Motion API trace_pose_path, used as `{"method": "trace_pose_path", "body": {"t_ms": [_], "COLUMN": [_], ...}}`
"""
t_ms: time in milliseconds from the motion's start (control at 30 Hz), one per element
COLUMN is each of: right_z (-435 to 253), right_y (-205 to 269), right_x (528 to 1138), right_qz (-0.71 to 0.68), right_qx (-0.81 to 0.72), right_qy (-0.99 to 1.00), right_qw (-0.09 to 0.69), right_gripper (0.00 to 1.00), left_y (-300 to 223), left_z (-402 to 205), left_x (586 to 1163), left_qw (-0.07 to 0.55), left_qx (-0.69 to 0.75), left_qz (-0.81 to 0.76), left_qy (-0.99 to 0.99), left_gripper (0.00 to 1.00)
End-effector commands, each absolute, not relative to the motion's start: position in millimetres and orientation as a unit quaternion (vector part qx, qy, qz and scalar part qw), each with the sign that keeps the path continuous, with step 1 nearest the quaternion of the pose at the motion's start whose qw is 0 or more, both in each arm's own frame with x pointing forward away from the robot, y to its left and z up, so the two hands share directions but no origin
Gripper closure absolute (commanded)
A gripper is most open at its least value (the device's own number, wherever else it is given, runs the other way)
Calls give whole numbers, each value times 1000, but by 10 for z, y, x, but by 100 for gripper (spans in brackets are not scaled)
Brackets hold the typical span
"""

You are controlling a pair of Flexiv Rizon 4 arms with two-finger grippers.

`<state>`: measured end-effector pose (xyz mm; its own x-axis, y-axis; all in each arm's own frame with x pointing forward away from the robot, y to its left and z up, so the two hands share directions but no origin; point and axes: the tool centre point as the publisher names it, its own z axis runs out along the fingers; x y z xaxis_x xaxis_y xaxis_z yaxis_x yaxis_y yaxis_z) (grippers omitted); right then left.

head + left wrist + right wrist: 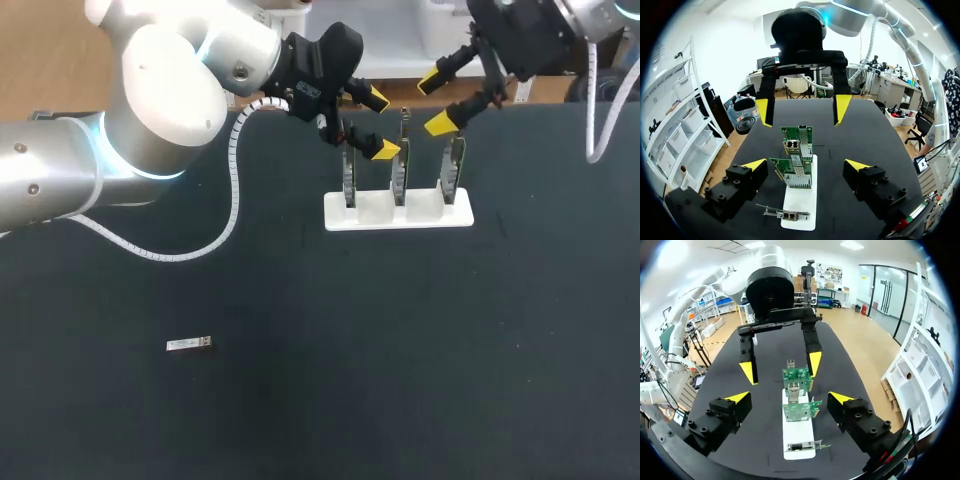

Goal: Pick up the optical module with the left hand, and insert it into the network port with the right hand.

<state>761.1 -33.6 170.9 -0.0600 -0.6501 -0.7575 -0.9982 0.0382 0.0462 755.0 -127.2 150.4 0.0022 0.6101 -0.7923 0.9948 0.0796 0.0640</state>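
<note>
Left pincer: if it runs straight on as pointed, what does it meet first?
Probably the middle network card on the white stand, dead ahead of the left pincer; depth unclear.

Optical module (189, 344) flat; network cards (398, 178) upright

a robotics lab bench set up for electronics work: a table (300, 420) under black matting, with my left arm (60, 170) entering from 10 o'clock and my right arm (590, 15) from 1 o'clock. toward 12 o'clock a white stand (398, 213) holds 3 bare green network cards (796, 377) upright. a small metal optical module (189, 344) lies at 8 o'clock.
</note>
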Motion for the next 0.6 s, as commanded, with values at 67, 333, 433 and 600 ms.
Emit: {"method": "trace_pose_path", "body": {"t_ms": [67, 333, 433, 600], "right_z": [1696, 1706, 1709, 1723], "right_y": [-410, -440, -444, -432], "right_x": [7562, 7580, 7587, 7602], "right_qz": [304, 303, 299, 296], "right_qx": [-621, -622, -621, -623], "right_qy": [660, 656, 658, 657], "right_qw": [295, 301, 303, 305], "right_gripper": [0, 58, 100, 100], "left_y": [-1281, -1281, -1281, -1281], "left_z": [1509, 1509, 1509, 1509], "left_x": [7567, 7567, 7567, 7567], "left_qw": [342, 342, 342, 342], "left_qx": [619, 619, 619, 619], "left_qz": [-279, -279, -279, -279], "left_qy": [650, 650, 650, 650], "left_gripper": [0, 0, 0, 0]}}
